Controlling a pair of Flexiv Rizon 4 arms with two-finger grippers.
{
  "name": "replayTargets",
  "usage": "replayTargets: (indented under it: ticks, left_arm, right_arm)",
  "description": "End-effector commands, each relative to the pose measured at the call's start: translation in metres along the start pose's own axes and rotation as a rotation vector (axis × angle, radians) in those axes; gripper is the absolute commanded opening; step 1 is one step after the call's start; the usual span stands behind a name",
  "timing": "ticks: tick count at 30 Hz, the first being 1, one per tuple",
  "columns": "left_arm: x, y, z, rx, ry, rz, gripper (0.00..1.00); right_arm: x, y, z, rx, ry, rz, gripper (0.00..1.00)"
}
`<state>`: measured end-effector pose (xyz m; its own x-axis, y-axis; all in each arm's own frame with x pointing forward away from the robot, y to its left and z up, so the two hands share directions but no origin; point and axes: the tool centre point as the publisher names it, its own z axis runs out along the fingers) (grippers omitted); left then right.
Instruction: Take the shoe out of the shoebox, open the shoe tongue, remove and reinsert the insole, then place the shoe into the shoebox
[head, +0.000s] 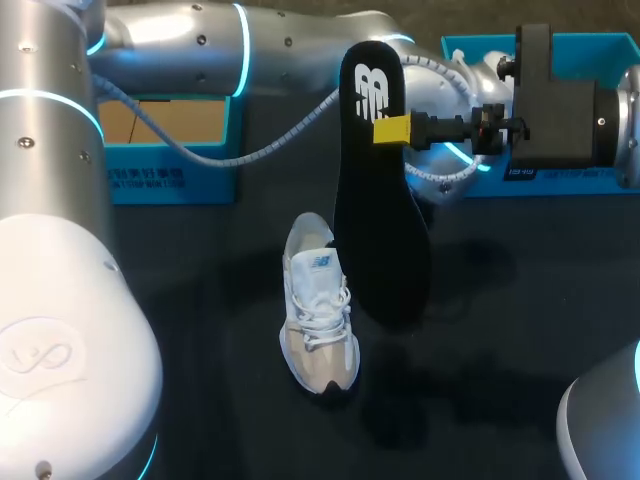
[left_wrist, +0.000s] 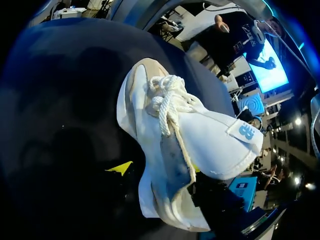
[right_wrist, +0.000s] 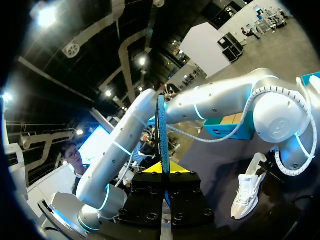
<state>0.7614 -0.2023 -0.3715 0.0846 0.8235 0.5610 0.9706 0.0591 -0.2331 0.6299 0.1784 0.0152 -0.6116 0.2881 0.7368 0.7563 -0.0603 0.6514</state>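
Observation:
A white lace-up shoe (head: 318, 310) stands on the dark table, toe towards me. My right gripper (head: 392, 130) is shut on a black insole (head: 380, 230), which hangs upright above and just right of the shoe. In the right wrist view the insole (right_wrist: 161, 125) shows edge-on, pinched between the yellow tips of that gripper (right_wrist: 162, 169). My left arm (head: 300, 45) reaches across the back, and the insole hides its gripper in the head view. In the left wrist view the left gripper (left_wrist: 157, 169) is open at the shoe (left_wrist: 200, 135), one yellow fingertip (left_wrist: 120, 167) outside the shoe's side wall.
A blue shoebox part (head: 170, 150) with a brown inside stands at the back left. Another blue box part (head: 600, 50) is at the back right, behind my right wrist. My left arm's grey cable (head: 250, 150) loops over the table's back.

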Motion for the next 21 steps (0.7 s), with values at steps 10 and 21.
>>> replayTargets:
  ticks: [10, 21]
  left_arm:
    - [0.034, 0.017, -0.058, -0.036, -0.328, -0.043, 1.0]
    - [0.05, 0.02, -0.095, -0.122, -0.523, -0.047, 1.0]
  right_arm:
    - [0.011, -0.008, 0.0, -0.065, -0.011, 0.001, 0.0]
    - [0.011, -0.008, 0.0, -0.065, -0.011, 0.001, 0.0]
